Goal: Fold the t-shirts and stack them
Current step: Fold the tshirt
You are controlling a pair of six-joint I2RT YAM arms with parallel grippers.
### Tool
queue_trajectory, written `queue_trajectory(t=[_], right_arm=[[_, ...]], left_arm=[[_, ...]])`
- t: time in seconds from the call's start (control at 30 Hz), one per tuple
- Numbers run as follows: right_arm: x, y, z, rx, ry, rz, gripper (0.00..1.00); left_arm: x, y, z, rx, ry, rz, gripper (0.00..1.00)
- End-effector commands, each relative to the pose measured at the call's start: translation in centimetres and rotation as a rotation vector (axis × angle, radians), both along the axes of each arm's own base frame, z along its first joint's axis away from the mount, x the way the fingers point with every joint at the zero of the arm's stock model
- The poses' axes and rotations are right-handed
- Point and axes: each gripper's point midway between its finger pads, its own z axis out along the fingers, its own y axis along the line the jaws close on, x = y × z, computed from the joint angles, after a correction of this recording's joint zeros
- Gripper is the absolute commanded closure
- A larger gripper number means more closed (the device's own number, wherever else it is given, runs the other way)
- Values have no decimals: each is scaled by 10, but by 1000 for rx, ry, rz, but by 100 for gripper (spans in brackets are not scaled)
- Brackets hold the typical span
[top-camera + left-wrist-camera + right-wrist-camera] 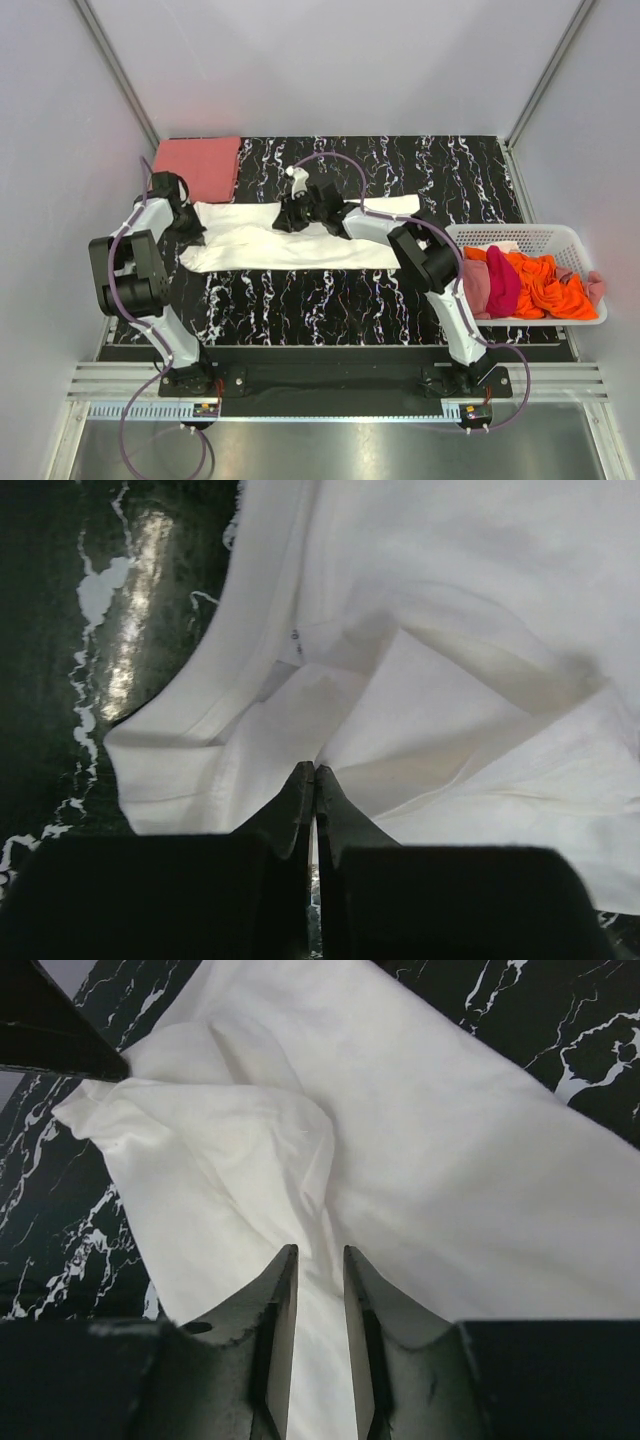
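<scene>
Pale grey walls enclose a black, white-veined marble-patterned table fronted by a metal rail.

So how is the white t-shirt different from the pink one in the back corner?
The white t-shirt lies long and rumpled across the middle of the table; the pink t-shirt is a neat folded square at its far left corner. Only the left gripper pinches the white t-shirt; nothing touches the pink t-shirt. Both are plain cloth lying on the table.
</scene>
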Motion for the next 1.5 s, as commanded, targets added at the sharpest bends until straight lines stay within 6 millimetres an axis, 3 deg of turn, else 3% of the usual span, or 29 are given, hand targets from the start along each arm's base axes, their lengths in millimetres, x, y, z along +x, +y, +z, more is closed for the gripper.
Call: queue_trajectory(t=[0.0, 0.17, 0.27, 0.3, 0.4, 0.5, 0.53, 0.63, 0.67, 0.73, 0.77, 0.87, 0.93, 1.03, 1.2, 1.27, 1.37, 1.47], right_arm=[[-3, 6, 76, 111, -122, 50, 67], [15, 19, 74, 107, 13, -40, 67], [23, 30, 58, 100, 70, -58, 70], [22, 30, 58, 103, 77, -59, 71], [18, 26, 57, 97, 94, -75, 71], [11, 20, 62, 98, 107, -88, 71], [10, 18, 63, 98, 111, -90, 72], [1, 6, 71, 94, 121, -117, 72], [-2, 0, 77, 92, 115, -132, 73], [-3, -4, 83, 93, 103, -146, 73], [-5, -6, 84, 90, 101, -149, 73], [-7, -8, 79, 74, 120, -148, 73], [-11, -11, 76, 68, 138, -155, 74], [-18, -24, 69, 40, 149, -185, 74], [-22, -37, 86, 35, 133, -232, 75], [-17, -46, 103, 38, 104, -291, 72], [-15, -72, 98, -37, 80, -378, 70], [-11, -110, 81, -142, 63, -490, 72]], left_arm=[[3, 23, 6, 115, 11, -5, 100], [2, 15, 3, 80, 15, -34, 100], [-8, 23, -1, 121, 62, -10, 77], [-11, 31, -1, 158, 74, 15, 74], [-7, 44, 23, 231, 23, 65, 70], [8, 40, 60, 246, -84, 65, 70], [17, 36, 75, 245, -130, 54, 70], [38, -9, 99, 172, -223, -84, 70], [43, -37, 93, 76, -223, -162, 70], [48, -57, 87, -17, -214, -198, 70], [48, -67, 73, -63, -180, -213, 70], [48, -66, 45, -50, -127, -201, 71], [39, -69, 28, -67, -80, -211, 71], [18, -57, -7, -19, 24, -148, 71], [6, -50, -36, -16, 99, -69, 71], [9, -42, -32, 17, 81, -41, 71], [16, -31, -11, 73, 34, -11, 70], [26, -22, 29, 134, -70, -1, 69]])
